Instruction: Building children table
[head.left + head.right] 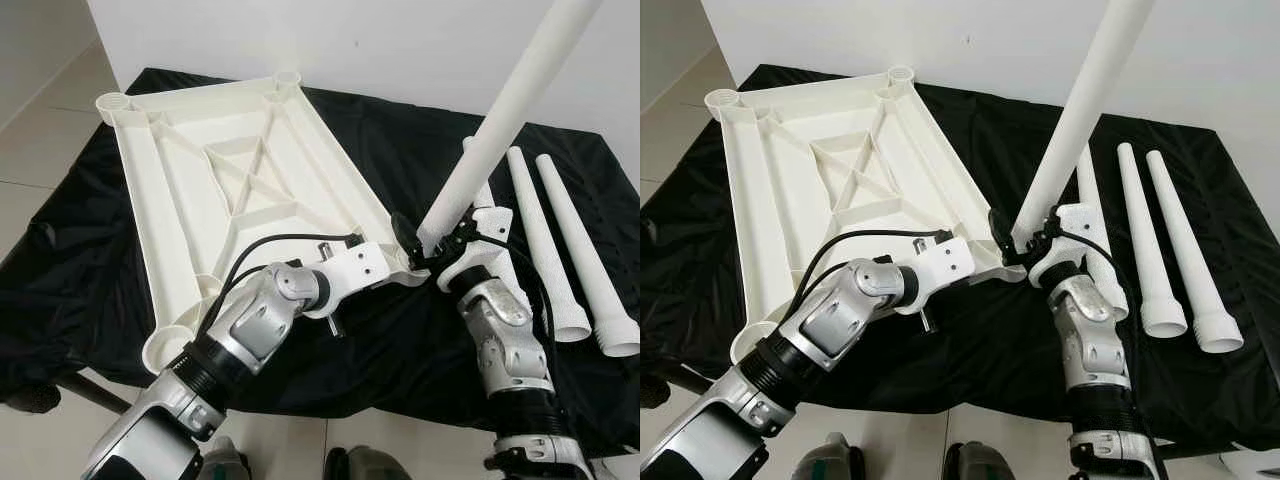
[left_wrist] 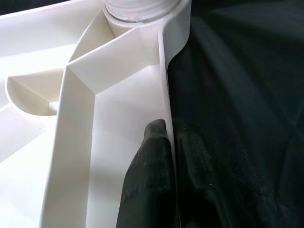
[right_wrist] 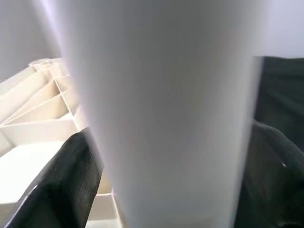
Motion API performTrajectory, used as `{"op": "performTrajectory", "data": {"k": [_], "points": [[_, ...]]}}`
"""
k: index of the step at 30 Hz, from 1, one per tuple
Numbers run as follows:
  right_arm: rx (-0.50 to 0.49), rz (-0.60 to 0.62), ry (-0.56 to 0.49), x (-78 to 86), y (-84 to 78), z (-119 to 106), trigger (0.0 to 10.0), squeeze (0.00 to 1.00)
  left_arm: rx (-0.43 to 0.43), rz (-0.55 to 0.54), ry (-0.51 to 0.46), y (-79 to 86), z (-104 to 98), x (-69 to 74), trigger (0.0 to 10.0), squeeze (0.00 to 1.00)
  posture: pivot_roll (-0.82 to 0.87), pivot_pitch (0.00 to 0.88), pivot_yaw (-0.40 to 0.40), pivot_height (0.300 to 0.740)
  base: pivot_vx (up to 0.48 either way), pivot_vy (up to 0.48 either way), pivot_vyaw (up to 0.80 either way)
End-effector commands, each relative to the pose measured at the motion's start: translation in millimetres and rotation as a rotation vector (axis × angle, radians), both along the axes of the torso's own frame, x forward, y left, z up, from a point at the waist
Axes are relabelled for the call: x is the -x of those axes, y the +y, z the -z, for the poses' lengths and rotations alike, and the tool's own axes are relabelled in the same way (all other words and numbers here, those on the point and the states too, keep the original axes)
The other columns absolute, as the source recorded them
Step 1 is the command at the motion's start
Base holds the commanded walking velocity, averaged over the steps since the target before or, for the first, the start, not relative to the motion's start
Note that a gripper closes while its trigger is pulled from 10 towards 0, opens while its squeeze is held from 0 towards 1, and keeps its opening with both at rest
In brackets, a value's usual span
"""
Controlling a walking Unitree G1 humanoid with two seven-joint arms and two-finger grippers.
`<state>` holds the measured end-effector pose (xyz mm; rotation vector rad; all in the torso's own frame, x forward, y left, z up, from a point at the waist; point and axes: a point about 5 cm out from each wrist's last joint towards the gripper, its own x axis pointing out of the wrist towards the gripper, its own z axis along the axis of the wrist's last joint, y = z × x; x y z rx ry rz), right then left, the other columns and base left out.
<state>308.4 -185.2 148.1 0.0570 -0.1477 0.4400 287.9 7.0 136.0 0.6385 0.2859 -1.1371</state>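
The white table frame (image 1: pixel 225 190) lay upside down and covered the black cloth (image 1: pixel 400 340) from about 9 o'clock to 12 o'clock. Its ribs made shallow pockets a claw could dip into. The left claw (image 2: pixel 164 156) pinched the frame's side wall near the corner socket (image 2: pixel 142 12), so that edge was blocked. The right claw (image 1: pixel 428 243) gripped a tall leg (image 1: pixel 505 125) that leaned up toward 1 o'clock, blocking the way over that corner. Three loose legs (image 1: pixel 565 250) lay at 3 o'clock, side by side. Bare cloth between the two arms, at 6 o'clock, left room to pass.
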Motion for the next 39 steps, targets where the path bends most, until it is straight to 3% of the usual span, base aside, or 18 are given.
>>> {"op": "performTrajectory", "data": {"k": [1,11,15,16,17,26,27,28,29,39], "points": [[0.021,-0.059,-0.01,-0.2,-9.6,-2.7,10.0,0.0,-0.01,0.042,-0.005,-4.4,0.4,4.8,10.0,0.0,-0.03,0.036,-0.037,0.74,0.0,0.0,0.0],[0.134,-0.209,0.045,0.2,-26.1,2.9,10.0,0.0,-0.011,0.046,-0.004,-4.4,0.2,5.1,10.0,0.0,-0.04,0.04,-0.03,0.74,0.0,0.0,0.0],[0.146,-0.239,0.064,0.1,-26.1,6.0,9.4,0.0,-0.013,0.047,-0.005,-4.3,0.1,4.9,10.0,0.0,-0.04,0.041,-0.028,0.74,0.0,0.0,0.0],[0.153,-0.257,0.069,0.0,-26.1,6.9,2.5,0.0,-0.013,0.048,-0.005,-4.4,-0.1,4.9,10.0,0.0,-0.03,0.04,-0.028,0.74,0.0,0.0,0.0],[0.157,-0.268,0.068,-0.4,-25.8,7.1,0.0,0.0,-0.013,0.048,-0.006,-4.3,-0.3,4.6,10.0,0.0,-0.03,0.04,-0.029,0.74,0.0,0.0,0.0],[0.161,-0.293,0.062,-1.9,-24.2,7.1,0.0,0.0,-0.015,0.047,-0.009,-3.8,-0.7,3.8,10.0,0.0,-0.03,0.037,-0.028,0.74,0.0,0.0,0.0],[0.162,-0.299,0.065,-2.1,-23.5,7.3,1.4,0.0,-0.015,0.047,-0.009,-3.7,-0.7,3.5,10.0,0.0,-0.03,0.035,-0.029,0.74,0.0,0.0,0.0],[0.162,-0.299,0.065,-2.1,-23.5,7.3,1.4,0.0,-0.015,0.047,-0.009,-3.7,-0.7,3.5,10.0,0.0,-0.03,0.035,-0.029,0.74,0.0,0.0,0.0],[0.161,-0.297,0.069,-1.7,-21.7,7.4,10.0,0.0,-0.014,0.047,-0.01,-4.2,-0.9,3.2,10.0,0.0,-0.04,0.034,-0.03,0.74,0.0,0.0,0.0],[0.08,-0.242,0.067,2.4,-11.7,8.5,10.0,0.0,-0.012,0.052,-0.008,-6.1,-0.1,4.2,10.0,0.0,-0.04,0.034,-0.031,0.74,0.0,0.0,0.0]]}}
